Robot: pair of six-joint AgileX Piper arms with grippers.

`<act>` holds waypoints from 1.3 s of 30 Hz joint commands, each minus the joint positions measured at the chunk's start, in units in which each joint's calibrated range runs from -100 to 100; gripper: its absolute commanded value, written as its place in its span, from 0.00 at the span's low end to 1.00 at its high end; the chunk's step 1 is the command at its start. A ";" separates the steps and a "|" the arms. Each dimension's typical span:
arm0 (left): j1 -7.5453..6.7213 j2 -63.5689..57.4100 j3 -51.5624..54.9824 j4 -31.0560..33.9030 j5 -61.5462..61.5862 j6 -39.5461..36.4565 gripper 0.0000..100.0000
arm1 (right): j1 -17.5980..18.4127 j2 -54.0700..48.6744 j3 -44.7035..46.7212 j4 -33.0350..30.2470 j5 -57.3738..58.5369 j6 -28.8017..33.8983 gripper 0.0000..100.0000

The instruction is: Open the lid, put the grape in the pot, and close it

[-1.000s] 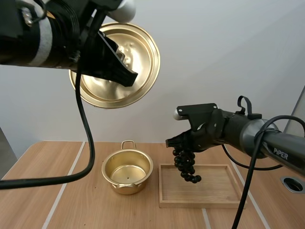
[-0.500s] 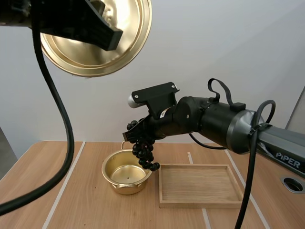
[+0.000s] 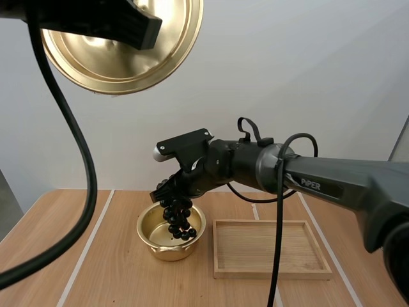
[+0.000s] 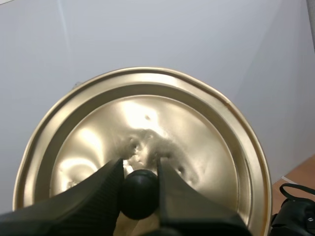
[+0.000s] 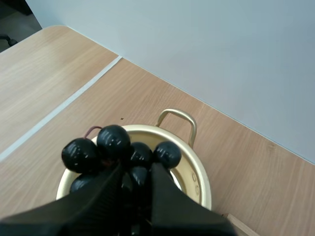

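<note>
Up top at left, our left gripper [image 3: 131,25] is clamped on the black round knob [image 4: 140,194] of the round brass-coloured metal lid [image 3: 121,64]. It holds the lid high above the light wooden table [image 3: 57,256], knobbed top side toward the high camera. Left wrist view: both fingers [image 4: 98,189] pinch the knob from either side. Below, the small brass-coloured metal pot [image 3: 167,251] sits uncovered on the table, one loop handle [image 5: 177,118] at its far rim. Right over it, our right gripper [image 3: 172,192] pinches the top of the bunch of glossy black grapes [image 3: 177,220]. The bunch hangs straight down, and its lowest grapes sit inside the pot's rim in the high view. We can't tell whether they touch the bottom. Right wrist view: the fingers are closed on the bunch, with the pot's opening directly beneath. Just right of the pot lies the shallow rectangular wooden tray [image 3: 271,249], and our right arm reaches in above it.
</note>
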 commanded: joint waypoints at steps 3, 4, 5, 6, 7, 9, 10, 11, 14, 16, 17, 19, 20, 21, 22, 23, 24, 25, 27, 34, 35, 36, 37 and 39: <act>-0.16 -0.16 -0.39 0.38 1.22 -0.61 0.00 | 0.07 3.08 -0.59 -1.08 -3.84 -0.51 0.00; -0.16 -0.16 -0.39 0.38 1.22 -0.61 0.00 | 0.07 3.72 -0.59 -1.08 -4.32 -0.51 0.03; -0.16 -0.16 -0.39 0.38 1.22 -0.61 0.00 | 0.07 4.20 -0.59 -1.08 -4.47 -0.51 0.11; -0.16 -0.16 -0.39 0.38 1.22 -0.61 0.00 | 0.07 4.71 -0.59 -1.08 -4.65 -0.51 0.22; -0.16 -0.16 -0.39 0.38 1.22 -0.61 0.00 | 0.07 4.93 -0.59 -0.95 -4.79 -0.51 0.35; -0.16 -0.16 -0.39 0.38 1.22 -0.61 0.00 | 0.07 5.15 -0.59 -0.74 -5.25 -0.51 0.63; -0.16 -0.16 -0.39 0.38 1.22 -0.61 0.00 | 0.07 5.15 -0.59 -0.18 -5.88 -0.51 0.75; -0.16 -0.16 -0.39 0.38 1.22 -0.61 0.00 | 0.07 5.15 -0.59 0.30 -6.09 -0.51 0.86; -0.16 -0.16 -0.39 0.38 1.22 -0.61 0.00 | 0.07 5.15 -0.59 1.06 -6.30 -0.51 1.00; -0.16 -0.16 -0.39 0.38 1.22 -0.61 0.00 | 0.07 5.02 -0.59 1.06 -6.07 -0.51 1.00; -0.16 -0.16 -0.39 0.38 1.22 -0.61 0.00 | 0.07 4.55 -0.59 1.06 -5.60 -0.51 1.00; -0.16 -0.16 -0.39 0.49 1.22 -0.61 0.00 | 0.07 3.20 -0.59 1.06 -4.10 -0.51 1.00; -0.16 -0.16 -0.39 0.49 1.22 -0.61 0.00 | 0.07 2.23 -0.59 1.06 -3.24 -0.51 1.00; -0.16 -0.16 -0.39 0.72 1.22 -0.61 0.00 | 0.07 1.20 -0.59 1.06 -2.33 -0.51 1.00; -0.16 -0.16 -0.39 1.00 1.22 -0.61 0.00 | 0.07 -0.16 -0.59 1.06 -0.94 -0.51 1.00; -0.16 -0.16 -0.39 1.15 1.22 -0.61 0.00 | 0.07 -1.05 -0.59 1.06 0.37 -0.51 0.95; -0.16 -0.16 -0.39 1.27 1.22 -0.61 0.00 | 0.07 -2.16 -0.59 1.06 1.33 -0.51 0.88; -0.16 -0.16 -0.39 1.39 1.22 -0.61 0.00 | 0.07 -3.14 -0.59 1.06 2.56 -0.51 0.77; -0.16 -0.16 -0.39 1.39 1.22 -0.61 0.00 | 0.07 -4.77 -0.59 1.16 4.29 -0.51 0.48; -0.16 -0.16 -0.39 1.39 1.22 -0.61 0.00 | 0.07 -6.13 -0.59 3.51 2.87 -0.40 0.00; -0.16 -0.16 -0.39 1.39 1.22 -0.61 0.00 | 0.07 -5.78 -0.59 4.11 1.17 -0.49 0.00; -0.16 -0.16 -0.39 1.51 1.22 -0.61 0.00 | 0.16 -5.29 -0.59 4.11 -0.74 -0.49 0.00; -0.16 -0.16 -0.39 1.69 1.22 -0.61 0.00 | 0.18 -4.73 -0.59 4.11 -2.56 -0.59 0.00; -0.16 -0.16 -0.39 2.40 1.22 -0.61 0.00 | 0.57 -2.75 -0.59 4.11 -5.56 -1.81 0.00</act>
